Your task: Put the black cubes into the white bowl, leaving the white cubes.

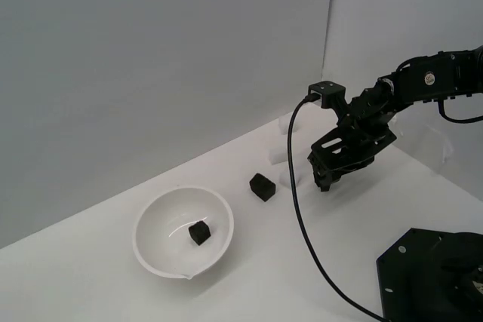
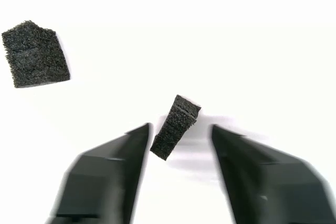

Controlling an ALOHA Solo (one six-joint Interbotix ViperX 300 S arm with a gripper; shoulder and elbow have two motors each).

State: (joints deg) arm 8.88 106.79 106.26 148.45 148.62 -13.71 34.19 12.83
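Note:
The white bowl point(image 1: 155, 220) sits toward the exterior view's left with one black cube point(image 1: 200, 232) inside it. A second black cube point(image 1: 262, 186) point(image 2: 35, 53) rests on the table between the bowl and my gripper point(image 1: 324, 180). In the wrist view a third black cube point(image 2: 176, 126) stands tilted between the fingers of my gripper point(image 2: 180, 128). It touches neither finger point(image 2: 118, 163), and a gap shows to each finger point(image 2: 252, 166). The jaws are open. Faint white cubes point(image 1: 278, 154) lie just behind the gripper and are hard to make out.
A black cable point(image 1: 296, 209) hangs from the wrist and trails across the table. The arm's black base plate point(image 1: 430, 277) fills the lower corner at the exterior view's right. Grey walls close the back.

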